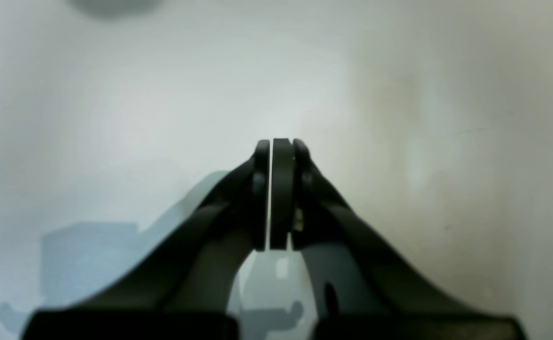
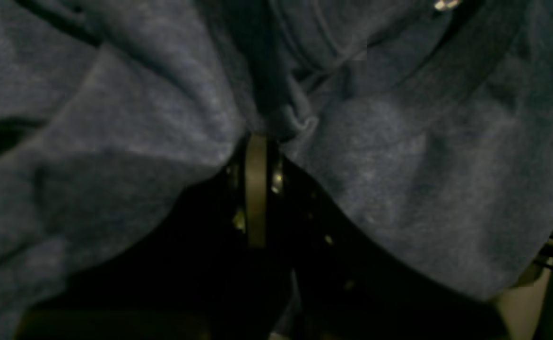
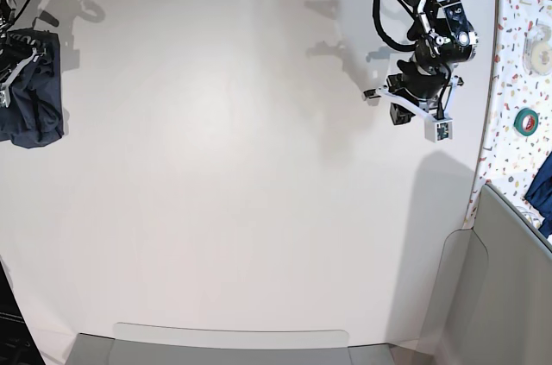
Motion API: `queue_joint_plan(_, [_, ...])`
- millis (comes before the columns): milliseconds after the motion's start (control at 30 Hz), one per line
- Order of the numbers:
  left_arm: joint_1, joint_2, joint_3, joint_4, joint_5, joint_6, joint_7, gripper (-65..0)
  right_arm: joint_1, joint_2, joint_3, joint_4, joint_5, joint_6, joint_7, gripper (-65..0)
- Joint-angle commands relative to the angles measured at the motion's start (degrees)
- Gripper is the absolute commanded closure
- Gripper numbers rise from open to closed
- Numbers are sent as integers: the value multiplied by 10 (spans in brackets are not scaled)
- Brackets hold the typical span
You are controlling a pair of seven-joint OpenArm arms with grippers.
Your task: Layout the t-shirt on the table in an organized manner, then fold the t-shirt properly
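The t-shirt (image 3: 33, 99) hangs in a dark navy bundle at the far left edge of the counter (image 3: 224, 175) in the base view, bunched around the right end effector (image 2: 256, 141). In the right wrist view, its heathered blue cloth fills nearly the whole picture, folded and creased on both sides of the end effector and above it. The jaws of that end effector are pressed together with a pinch of t-shirt fabric gathered right at their tips, so it is clamped on the cloth. A small white speck, too blurred to read, shows in the cloth well above and to the right of the tips.

The left end effector (image 1: 276, 146) is well apart from the t-shirt, on the opposite side of the counter near its far right corner in the base view. In the left wrist view, its dark fingers (image 1: 282, 189) stand together with only a thin sliver of light between them, and nothing lies between them. Bare white counter lies beyond the tips, with the arm's pale grey shadow to their lower left.

Further right of the left end effector, past the counter's edge, runs a narrow speckled surface (image 3: 516, 80) carrying a green tape roll (image 3: 527, 121) and a pale roll (image 3: 540, 47).
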Motion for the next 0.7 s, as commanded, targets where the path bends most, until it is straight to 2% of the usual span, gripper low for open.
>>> queue_joint_plan(0, [-6, -2, 1, 11, -4, 0, -11, 0, -8, 0, -1, -12, -20, 12, -64, -1])
queue_joint_plan(233, [-6, -1, 1, 11, -4, 0, -11, 0, 54, -2, 113, -6, -18, 13, -62, -1])
queue_joint_plan(333, [-6, -1, 1, 11, -4, 0, -11, 0, 104, -18, 165, 15, -17, 13, -61, -1])
queue_joint_plan(433, [-6, -1, 13, 11, -4, 0, -11, 0, 168, -57, 199, 55, -17, 13, -61, -1])
queue_joint_plan(533, [-6, -1, 38, 12, -4, 0, -11, 0, 208, -104, 201, 101, -17, 13, -61, -1])
queue_joint_plan(667, [-6, -1, 60, 12, -4, 0, -18, 0, 240, -200, 184, 182, -17, 13, -61, -1])
